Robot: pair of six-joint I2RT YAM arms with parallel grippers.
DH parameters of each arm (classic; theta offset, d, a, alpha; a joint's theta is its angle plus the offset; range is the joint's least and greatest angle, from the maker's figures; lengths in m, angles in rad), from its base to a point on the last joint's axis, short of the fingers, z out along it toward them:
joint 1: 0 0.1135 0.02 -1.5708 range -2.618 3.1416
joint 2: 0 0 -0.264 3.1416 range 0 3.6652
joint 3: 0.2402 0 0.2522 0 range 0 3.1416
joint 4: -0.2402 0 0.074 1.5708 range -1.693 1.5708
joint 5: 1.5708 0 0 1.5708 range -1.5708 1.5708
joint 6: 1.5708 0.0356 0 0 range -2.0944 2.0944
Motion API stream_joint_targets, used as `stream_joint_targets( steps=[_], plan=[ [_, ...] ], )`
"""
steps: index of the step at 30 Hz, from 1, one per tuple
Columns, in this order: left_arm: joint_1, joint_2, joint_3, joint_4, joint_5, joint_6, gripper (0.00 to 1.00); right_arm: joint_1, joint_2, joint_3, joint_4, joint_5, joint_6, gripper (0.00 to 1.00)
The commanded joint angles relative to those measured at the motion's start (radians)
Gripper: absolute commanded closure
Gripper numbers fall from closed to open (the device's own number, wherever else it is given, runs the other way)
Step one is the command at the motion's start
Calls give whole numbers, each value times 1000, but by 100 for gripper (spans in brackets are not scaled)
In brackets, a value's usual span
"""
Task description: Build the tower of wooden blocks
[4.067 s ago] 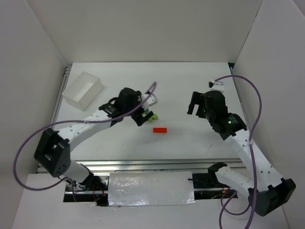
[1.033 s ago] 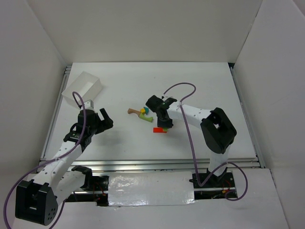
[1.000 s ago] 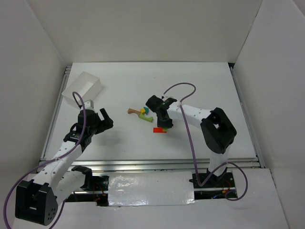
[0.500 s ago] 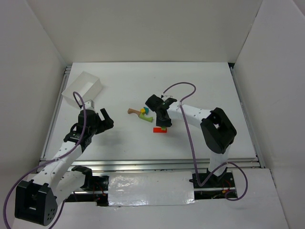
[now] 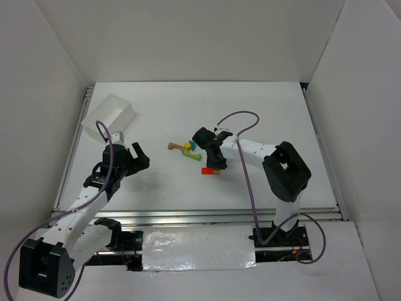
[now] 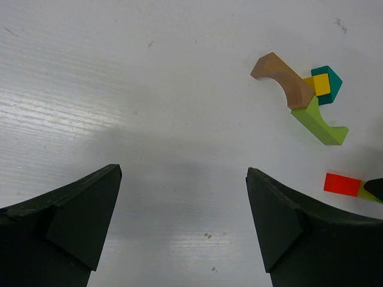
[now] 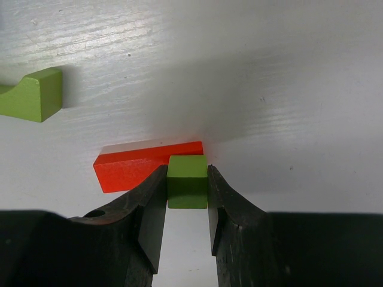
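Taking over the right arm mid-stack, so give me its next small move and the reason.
Probably ease the green cube down onto the red block before opening. The right gripper is shut on the cube, which sits at one end of the block. Whether they already touch is unclear.

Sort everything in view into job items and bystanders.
Job in hand:
- small green cube, pinched in the right end effector, at the red block
- green curved block, tan arch, yellow cube and teal block, clustered loose

Just lying about:
- white box, far left
- left end effector, open, holding nothing
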Motion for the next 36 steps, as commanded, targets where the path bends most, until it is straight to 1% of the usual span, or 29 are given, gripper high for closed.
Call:
stream_joint_targets(
  steps=[1,19,24,30,33,34,36],
  plan=[
    [-7,-17,1,29,-7,14,1,-2,-30,-10,30,35,30,69],
    [-12,-29,-2,40,1,23,1,-2,-37,-18,33,33,19,66],
    [-13,-35,-7,41,5,23,1,-2,-34,-8,42,32,5,61],
    [-15,-35,-7,46,11,28,1,-2,-37,-5,36,35,2,58],
    [-18,-37,-7,48,13,26,1,-2,-45,-7,37,36,-5,55],
    [-19,-37,-9,48,14,29,1,-1,-45,-8,37,38,-7,52],
    [-19,-40,-9,49,14,29,1,2,-49,-5,36,38,-10,52]
  ],
)
